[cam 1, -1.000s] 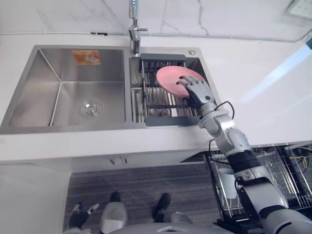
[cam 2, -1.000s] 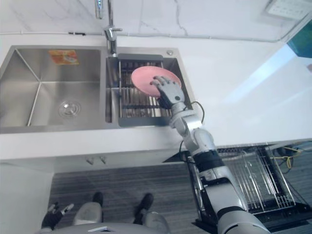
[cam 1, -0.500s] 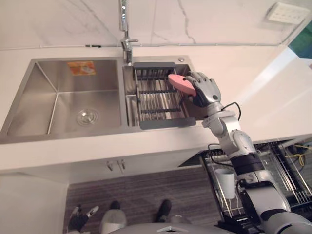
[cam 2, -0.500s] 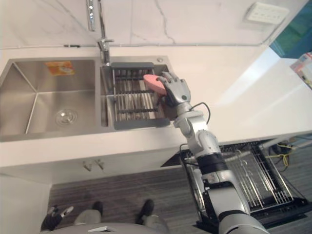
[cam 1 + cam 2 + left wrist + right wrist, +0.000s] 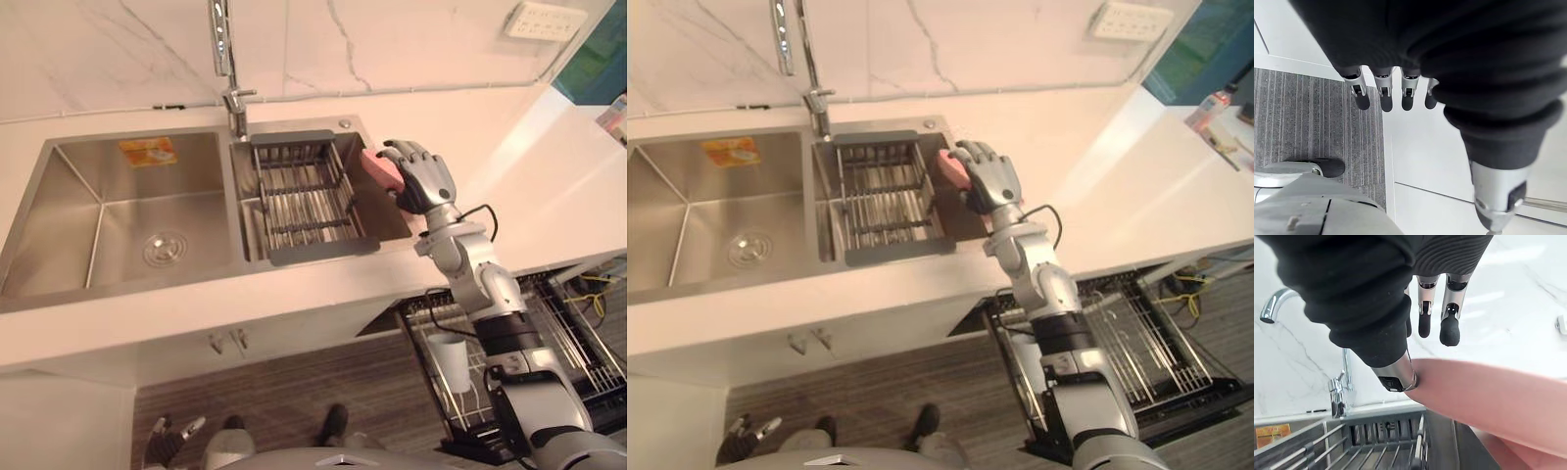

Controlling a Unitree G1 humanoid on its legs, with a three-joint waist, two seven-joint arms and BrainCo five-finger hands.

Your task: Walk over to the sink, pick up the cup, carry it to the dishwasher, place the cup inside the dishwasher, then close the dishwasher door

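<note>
My right hand (image 5: 423, 179) is shut on a pink plate (image 5: 380, 166), with the thumb on one face and the fingers over the other, as the right wrist view shows (image 5: 1498, 396). The plate is held on edge above the right rim of the sink's small basin, beside the dark dish rack (image 5: 304, 196). A white cup (image 5: 453, 357) stands in the pulled-out dishwasher rack (image 5: 578, 333) below the counter at the right. My left hand (image 5: 165, 438) hangs low over the floor with its fingers (image 5: 1383, 93) straight and nothing in them.
The steel sink has a large left basin (image 5: 127, 215) with a drain, and a faucet (image 5: 223, 49) at the back. White counter (image 5: 509, 147) runs to the right. The dishwasher door (image 5: 1136, 411) lies open over grey striped floor (image 5: 294, 392).
My right hand has lifted the pink plate off the dish rack and carried it right to the basin's rim, turning it on edge. The camera has also shifted.
</note>
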